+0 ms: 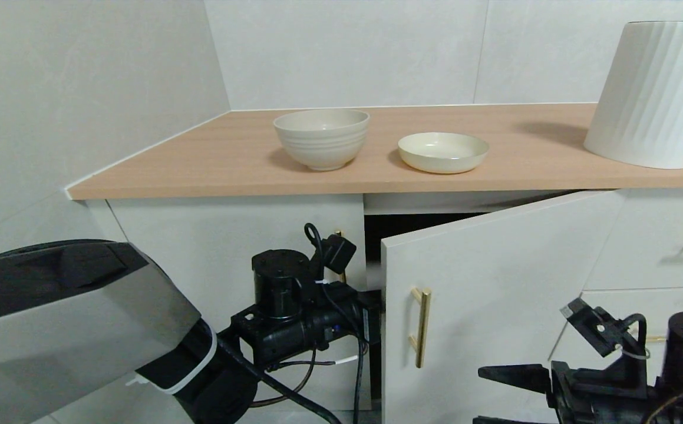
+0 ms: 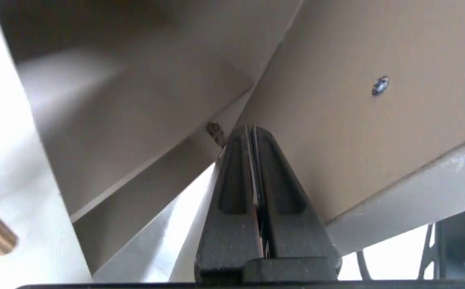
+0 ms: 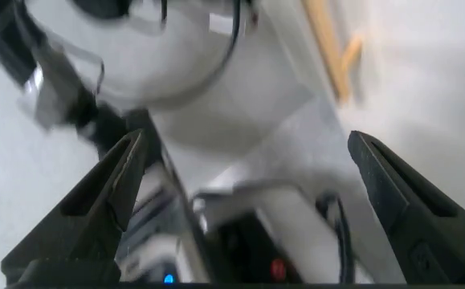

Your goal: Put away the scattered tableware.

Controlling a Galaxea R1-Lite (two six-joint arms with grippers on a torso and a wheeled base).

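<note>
Left hand (image 2: pixel 252 132), fingers pressed together, poked into the gap at the free edge of the half-open cabinet door (image 1: pixel 494 282). Right hand (image 3: pixel 244 160), fingers spread wide apart and holding nothing, low in front of that door, on the hinge side of its brass handle (image 1: pixel 421 327). Well above both hands and above the door, on the tabletop (image 1: pixel 200 165): deep bowl (image 1: pixel 322 138) over the door's free edge, shallow dish (image 1: pixel 443 152) just beside it, apart, over the door itself. Farther along toward the hinge side, a ribbed white shade (image 1: pixel 653 94).
</note>
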